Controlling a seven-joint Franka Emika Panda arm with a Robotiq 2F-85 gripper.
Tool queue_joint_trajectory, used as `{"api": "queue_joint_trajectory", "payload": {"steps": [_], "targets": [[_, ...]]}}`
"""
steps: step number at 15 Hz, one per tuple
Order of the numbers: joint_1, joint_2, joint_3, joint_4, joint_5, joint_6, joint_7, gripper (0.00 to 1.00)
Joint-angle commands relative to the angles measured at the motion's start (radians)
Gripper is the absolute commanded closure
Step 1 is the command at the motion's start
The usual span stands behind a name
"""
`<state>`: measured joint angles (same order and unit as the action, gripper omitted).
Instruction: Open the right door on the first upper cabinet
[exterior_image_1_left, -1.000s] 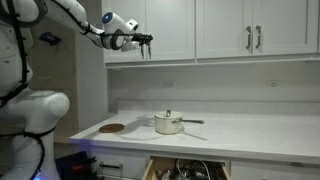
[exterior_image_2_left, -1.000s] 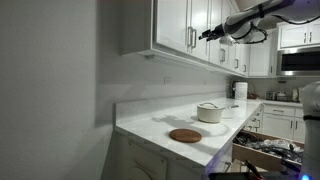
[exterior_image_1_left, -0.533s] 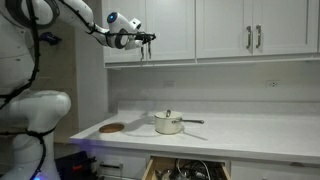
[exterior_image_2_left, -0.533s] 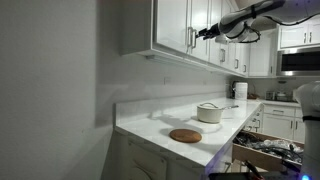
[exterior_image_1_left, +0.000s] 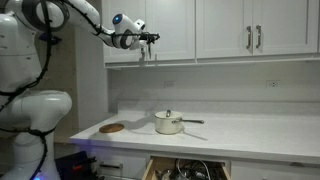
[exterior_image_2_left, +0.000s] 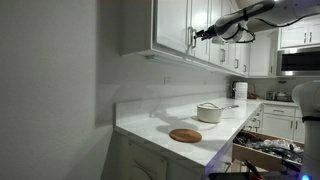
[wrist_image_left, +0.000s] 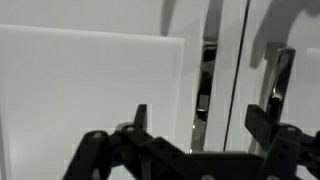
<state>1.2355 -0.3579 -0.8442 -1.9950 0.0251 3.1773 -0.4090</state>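
The first upper cabinet (exterior_image_1_left: 150, 15) is white, and both its doors look shut in both exterior views. The right door (exterior_image_1_left: 172, 25) has its handle low by the centre seam. My gripper (exterior_image_1_left: 148, 40) is open and empty, level with the paired handles; it also shows in an exterior view (exterior_image_2_left: 197, 33) in front of the cabinet (exterior_image_2_left: 172, 22). In the wrist view my jaws (wrist_image_left: 203, 115) straddle a dark vertical strip by the seam. A silver bar handle (wrist_image_left: 285, 75) stands just outside the right finger. The gripper touches nothing.
A wider white cabinet (exterior_image_1_left: 255, 25) hangs beside the first one. On the counter stand a lidded pot (exterior_image_1_left: 168, 124) and a round wooden board (exterior_image_1_left: 112, 128). A drawer (exterior_image_1_left: 185, 168) below is pulled open. A wall closes the cabinet's far side.
My gripper has moved a little up and closer to the cabinet's centre handles. The doors have not moved.
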Motion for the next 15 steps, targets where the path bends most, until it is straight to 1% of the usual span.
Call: {"api": "queue_joint_trajectory", "payload": {"steps": [1, 4, 8, 9, 10, 11, 12, 14, 15], "targets": [[0.07, 0.065, -0.084, 0.073, 0.019, 0.0, -0.015, 0.0], [0.134, 0.082, -0.152, 0.112, 0.023, -0.019, -0.014, 0.0], [0.204, 0.085, -0.218, 0.14, 0.014, -0.023, -0.015, 0.0], [0.219, 0.085, -0.231, 0.144, 0.012, -0.022, -0.016, 0.11], [0.231, 0.087, -0.243, 0.147, 0.011, -0.018, -0.015, 0.28], [0.241, 0.091, -0.254, 0.151, 0.009, -0.02, -0.013, 0.34], [0.25, 0.09, -0.263, 0.151, 0.007, -0.015, -0.014, 0.44], [0.266, 0.093, -0.276, 0.155, 0.005, -0.012, -0.013, 0.57], [0.271, 0.096, -0.281, 0.157, 0.005, -0.012, -0.011, 0.66]]}}
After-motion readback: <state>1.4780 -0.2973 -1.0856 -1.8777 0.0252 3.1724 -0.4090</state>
